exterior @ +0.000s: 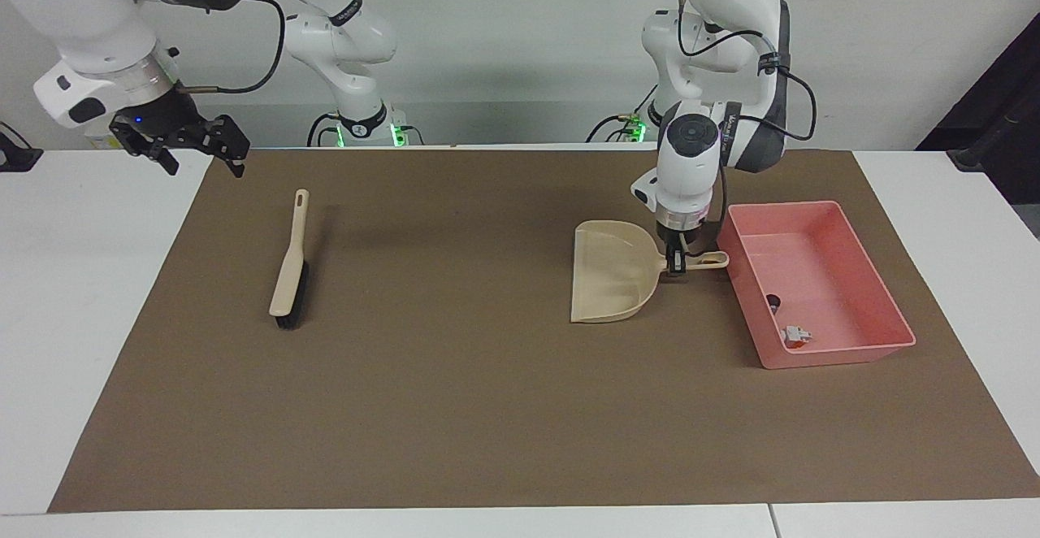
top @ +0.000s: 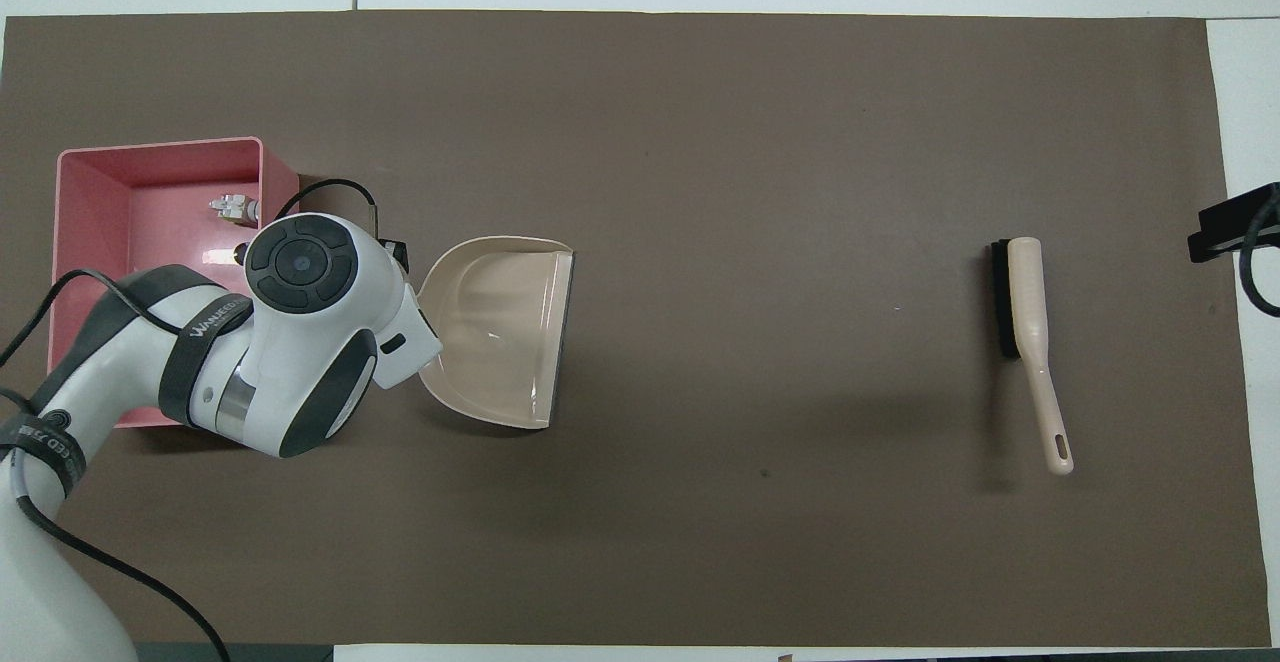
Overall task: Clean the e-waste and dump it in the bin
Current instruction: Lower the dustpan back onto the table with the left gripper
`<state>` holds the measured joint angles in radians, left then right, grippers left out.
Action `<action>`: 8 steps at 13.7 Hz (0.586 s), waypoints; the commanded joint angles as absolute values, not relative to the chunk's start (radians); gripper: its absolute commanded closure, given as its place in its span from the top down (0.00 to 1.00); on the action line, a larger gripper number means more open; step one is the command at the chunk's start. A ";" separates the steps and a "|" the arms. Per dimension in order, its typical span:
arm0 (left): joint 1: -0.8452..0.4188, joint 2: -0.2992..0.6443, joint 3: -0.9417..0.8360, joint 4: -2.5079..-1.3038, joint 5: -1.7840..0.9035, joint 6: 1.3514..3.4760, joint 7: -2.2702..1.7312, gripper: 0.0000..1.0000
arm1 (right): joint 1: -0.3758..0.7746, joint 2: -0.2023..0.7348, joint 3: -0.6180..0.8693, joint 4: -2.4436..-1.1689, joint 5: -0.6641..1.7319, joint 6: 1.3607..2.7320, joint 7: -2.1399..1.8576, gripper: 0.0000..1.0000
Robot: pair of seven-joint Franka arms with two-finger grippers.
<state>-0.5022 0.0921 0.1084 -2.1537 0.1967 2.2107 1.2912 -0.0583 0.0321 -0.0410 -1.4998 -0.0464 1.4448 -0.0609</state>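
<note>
The pink bin stands on the brown mat at the left arm's end and also shows in the overhead view. Both e-waste bits lie in it: a white bit and a dark bit. My left gripper is shut on the handle of the beige dustpan beside the bin, and holds the empty pan low over the mat. In the overhead view the left wrist hides that gripper. My right gripper is open and empty, up over the mat's edge at the right arm's end.
A beige hand brush with dark bristles lies on the mat toward the right arm's end. The brown mat covers most of the white table.
</note>
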 commanded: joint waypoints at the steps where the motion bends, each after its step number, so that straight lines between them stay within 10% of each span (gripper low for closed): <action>1: -0.508 0.063 0.110 -2.190 0.176 2.214 1.248 0.16 | -0.058 0.041 -0.044 -1.480 -0.031 1.421 -0.044 0.99; 6: -0.506 0.057 0.110 -2.191 0.176 2.175 1.158 0.15 | -0.058 0.040 -0.044 -1.483 -0.029 1.428 -0.044 0.99; 8: -0.508 0.058 0.109 -2.183 0.176 2.174 1.083 0.53 | -0.058 0.040 -0.044 -1.485 -0.029 1.428 -0.044 0.99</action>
<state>-0.5029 0.0877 0.1071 -2.1663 0.1904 2.1853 1.1523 -0.0583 0.0326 -0.0410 -1.4997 -0.0464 1.4430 -0.0608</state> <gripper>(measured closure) 0.665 0.009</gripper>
